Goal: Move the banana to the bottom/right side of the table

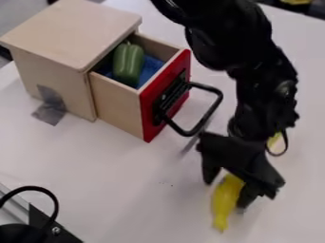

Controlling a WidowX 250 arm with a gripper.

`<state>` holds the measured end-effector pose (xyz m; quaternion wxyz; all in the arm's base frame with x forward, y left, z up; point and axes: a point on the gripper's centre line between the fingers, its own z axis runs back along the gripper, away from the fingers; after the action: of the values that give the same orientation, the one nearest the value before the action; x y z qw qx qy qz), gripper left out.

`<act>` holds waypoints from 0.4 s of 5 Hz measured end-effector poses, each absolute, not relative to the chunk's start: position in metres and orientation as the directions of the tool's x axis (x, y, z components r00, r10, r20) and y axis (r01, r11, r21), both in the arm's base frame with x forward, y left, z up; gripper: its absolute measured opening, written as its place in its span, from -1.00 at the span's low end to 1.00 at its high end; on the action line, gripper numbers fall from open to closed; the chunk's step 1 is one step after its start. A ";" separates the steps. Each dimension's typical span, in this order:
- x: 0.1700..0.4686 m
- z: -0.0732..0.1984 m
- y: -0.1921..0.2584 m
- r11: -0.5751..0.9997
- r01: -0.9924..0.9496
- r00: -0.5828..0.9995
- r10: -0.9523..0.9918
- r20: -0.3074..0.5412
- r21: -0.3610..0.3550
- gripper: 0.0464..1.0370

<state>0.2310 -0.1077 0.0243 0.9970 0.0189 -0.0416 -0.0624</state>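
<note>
Banana (224, 204): below and to the right of the drawer (117, 107), by our view, though we can't tell whether it touches the surface (127, 190).
Pincer (228, 191): we see it spread, one finger on each side of the banana.
Banana's progress: we judge it nearly there, already out past the drawer.
Banana's remainder: perhaps we nudge it farther from the drawer, then lift clear.
</note>
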 end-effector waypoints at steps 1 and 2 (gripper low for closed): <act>0.224 0.055 -0.104 0.999 0.028 0.994 -0.031 0.104 0.031 0.93; 0.219 0.079 -0.099 0.997 -0.052 0.992 0.045 0.120 0.062 0.92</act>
<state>0.2189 -0.0992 0.0788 0.9974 0.0324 -0.0594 0.0243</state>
